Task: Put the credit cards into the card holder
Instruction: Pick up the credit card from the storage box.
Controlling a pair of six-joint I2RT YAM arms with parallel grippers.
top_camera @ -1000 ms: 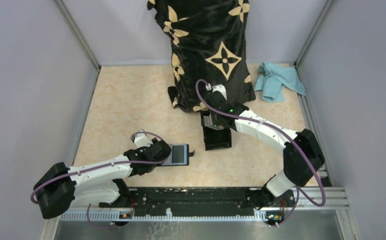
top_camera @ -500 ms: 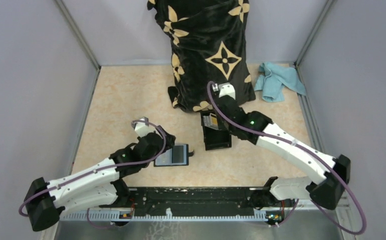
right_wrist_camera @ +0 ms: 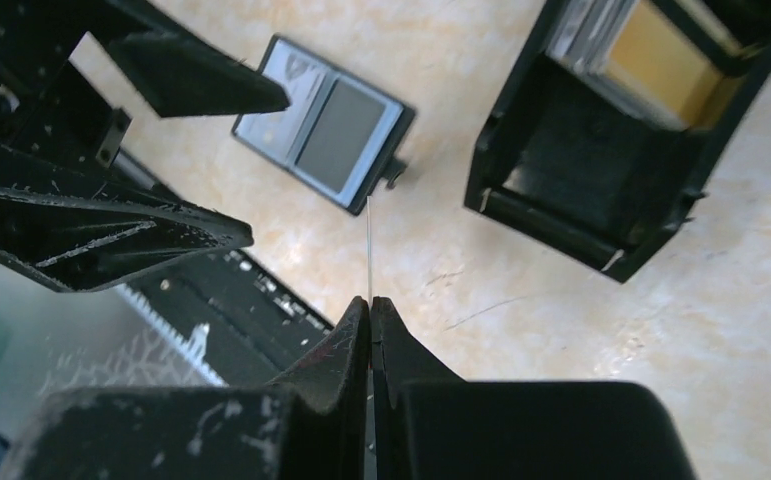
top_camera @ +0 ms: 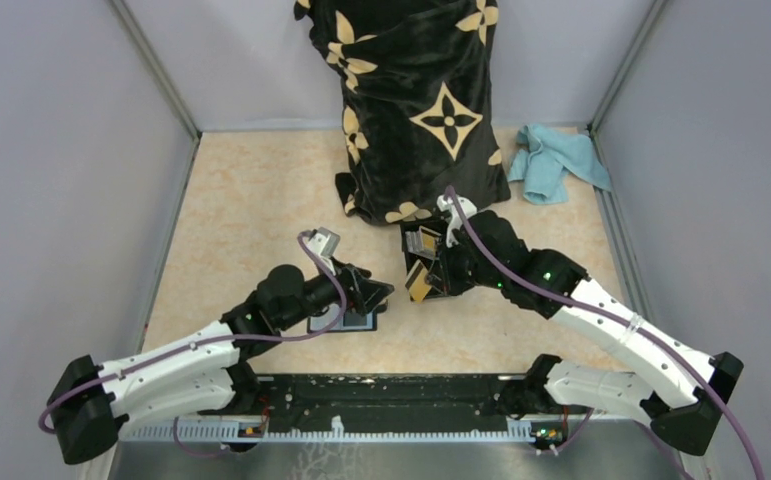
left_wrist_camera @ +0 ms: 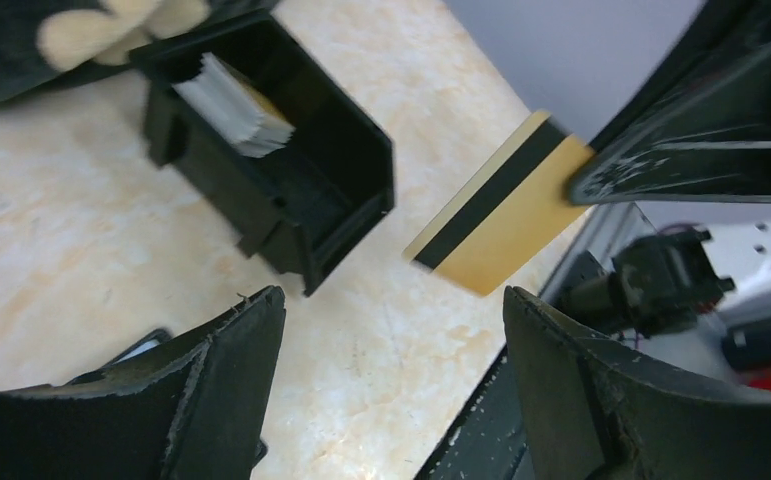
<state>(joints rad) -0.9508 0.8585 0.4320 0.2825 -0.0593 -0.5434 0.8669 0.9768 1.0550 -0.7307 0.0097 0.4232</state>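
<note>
The right gripper (top_camera: 437, 277) has its jaws clamped on 1 orange-gold credit card (left_wrist_camera: 496, 215), pinching it by 1 end so most of its length with the black stripe hangs free. The card is in the air over the middle of the table (top_camera: 251, 200), between the black slotted box (top_camera: 431, 262) and the card holder (right_wrist_camera: 326, 135). The holder lies open and flat close to the near edge, left of the middle. More cards (right_wrist_camera: 661, 55) stand in the box.

The left gripper (top_camera: 366, 295) hovers high over the table near the holder's right end with its jaws wide apart, gripping nothing.

The card looks light, stiff and slick, thin enough to show only as a line from the right wrist. It should take a firm pinch without harm but could swivel between the jaws if it catches on a pocket lip. The present hold at the far end suits it, as the leading edge is left bare for the pocket. The holder looks soft and light and will likely skid when pushed, so pressing down on its bare flap seems wise
</note>
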